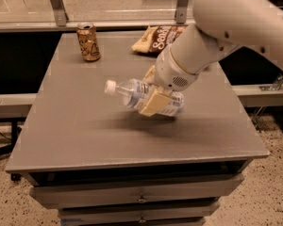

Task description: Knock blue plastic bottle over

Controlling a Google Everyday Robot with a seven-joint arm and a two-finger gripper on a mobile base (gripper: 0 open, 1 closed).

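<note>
Small clear bluish plastic water bottle [127, 91] with white cap sits mid-table, tipped almost flat, cap pointing 9 o'clock. It looks just off the grey table top [85, 135], contact unclear. The tan-padded two-finger gripper [152, 88] is clamped across its labelled middle. Bottle is probably light, thin-walled and squashy, smooth so it can slip or roll. The mid-body hold suits it, or a push near the cap. Short brown-gold drink can [88, 42] stands at 11 o'clock, well apart. Brown-and-white snack bag [158, 36] lies at 12 o'clock behind the white arm [217, 27]. Neither blocks the fall.
</note>
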